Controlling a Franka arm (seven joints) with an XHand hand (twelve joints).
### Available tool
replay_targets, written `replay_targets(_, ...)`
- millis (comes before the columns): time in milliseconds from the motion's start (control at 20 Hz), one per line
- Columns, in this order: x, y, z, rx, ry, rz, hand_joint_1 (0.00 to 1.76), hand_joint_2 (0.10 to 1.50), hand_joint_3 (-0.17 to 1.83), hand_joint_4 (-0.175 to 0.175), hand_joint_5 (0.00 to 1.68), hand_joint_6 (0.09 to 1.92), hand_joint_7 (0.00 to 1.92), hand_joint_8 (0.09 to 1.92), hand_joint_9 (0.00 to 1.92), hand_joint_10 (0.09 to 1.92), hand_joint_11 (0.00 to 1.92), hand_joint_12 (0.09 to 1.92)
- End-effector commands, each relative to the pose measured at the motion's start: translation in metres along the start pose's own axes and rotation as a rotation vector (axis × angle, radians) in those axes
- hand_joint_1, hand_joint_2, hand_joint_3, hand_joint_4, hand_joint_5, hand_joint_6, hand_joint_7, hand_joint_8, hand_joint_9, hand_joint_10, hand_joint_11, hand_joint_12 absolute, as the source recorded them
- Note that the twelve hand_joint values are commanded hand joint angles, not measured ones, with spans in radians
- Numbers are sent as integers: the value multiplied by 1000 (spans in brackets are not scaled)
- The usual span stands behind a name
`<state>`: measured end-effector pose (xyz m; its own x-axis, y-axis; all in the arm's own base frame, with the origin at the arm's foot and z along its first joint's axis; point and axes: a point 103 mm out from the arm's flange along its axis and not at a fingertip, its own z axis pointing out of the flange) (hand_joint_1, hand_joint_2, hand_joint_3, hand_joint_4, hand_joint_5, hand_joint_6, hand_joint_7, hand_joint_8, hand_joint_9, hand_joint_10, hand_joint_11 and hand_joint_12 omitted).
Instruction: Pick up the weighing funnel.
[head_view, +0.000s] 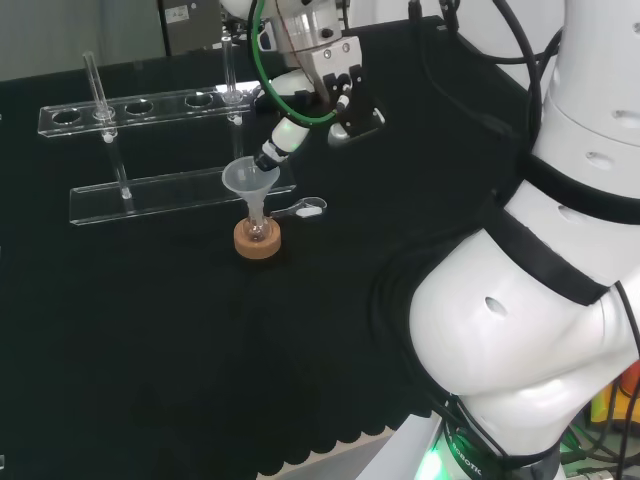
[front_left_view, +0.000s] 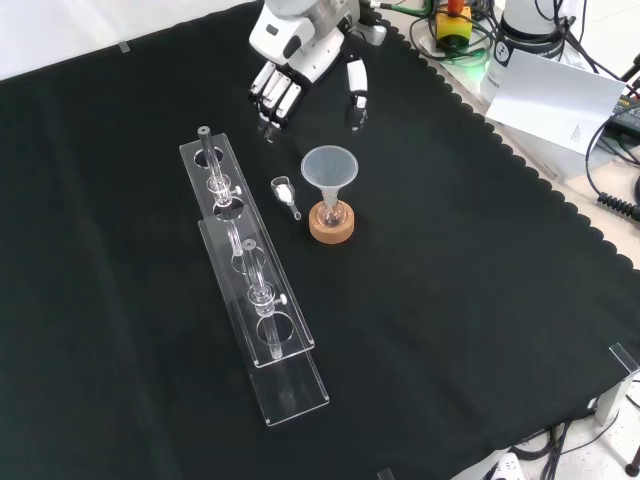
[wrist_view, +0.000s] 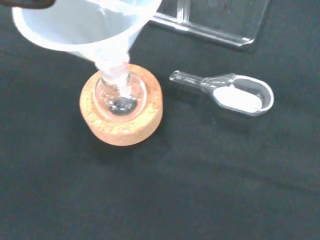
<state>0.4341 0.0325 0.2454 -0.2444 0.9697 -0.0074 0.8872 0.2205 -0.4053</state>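
Note:
The weighing funnel is a small clear scoop with a short stem and white powder in its bowl. It lies on the black cloth beside the cork ring, seen in the head view and in the front view. The hand hovers above and beyond it in the front view, fingers straight and pointing down, thumb spread apart, holding nothing. In the head view the hand hangs above and behind the weighing funnel.
The funnel stands mouth up in a small flask on a cork ring, close to the weighing funnel. A clear tube rack with tubes runs along the cloth to the left in the front view. The arm's white links stand at the head view's right.

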Motion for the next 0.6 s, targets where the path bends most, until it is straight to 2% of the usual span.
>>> replay_targets(50, -43, -14, 19, -50, -6, 23, 611, 738, 299, -60, 169, 87, 48, 658, 277, 714, 66, 1422)
replay_targets(250, -62, -18, 30, -54, 26, 52, 620, 740, 303, -61, 174, 87, 49, 663, 282, 711, 67, 1420)
replay_targets(400, -75, -21, 40, -96, 38, 69, 629, 742, 307, -61, 190, 87, 57, 670, 294, 711, 70, 1420)
replay_targets(600, -91, -22, 54, -131, 50, 76, 757, 724, 394, -63, 351, 87, 199, 698, 468, 651, 186, 1374)
